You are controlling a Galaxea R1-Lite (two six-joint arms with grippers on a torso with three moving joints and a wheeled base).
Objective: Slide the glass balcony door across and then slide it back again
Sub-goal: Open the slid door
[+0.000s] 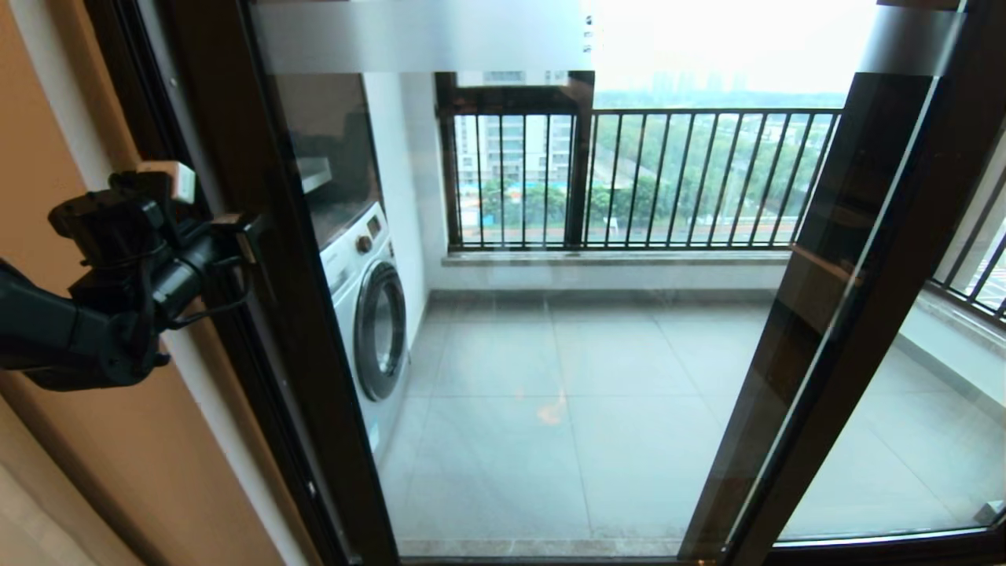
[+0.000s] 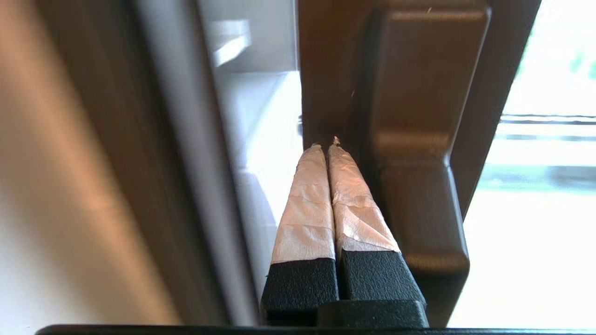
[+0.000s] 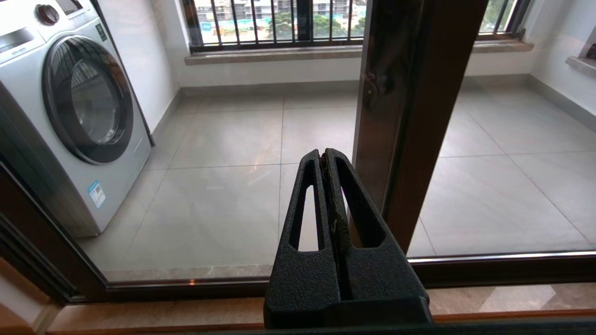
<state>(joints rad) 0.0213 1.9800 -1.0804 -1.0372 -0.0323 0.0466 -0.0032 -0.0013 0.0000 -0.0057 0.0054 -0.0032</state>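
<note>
Head view is showing the left gripper [image 1: 250,228] at left of frame, fingers pressed together, tips touching the door [image 1: 291,259] upright beside its handle [image 2: 414,139]. Pushing steadily along the track should avoid slipping. Right gripper [image 3: 328,158] is idling pressed together, unseen here; the track is cut off.

One glass balcony door [image 1: 550,314], one washing machine [image 1: 369,314], two robot arms, four fingers [image 2: 307,204], one railed window [image 1: 644,181]

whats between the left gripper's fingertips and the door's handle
Nothing: in the left wrist view the left gripper, fingers pressed together, sits right beside the dark handle on the glass balcony door upright, with no object between them.
</note>
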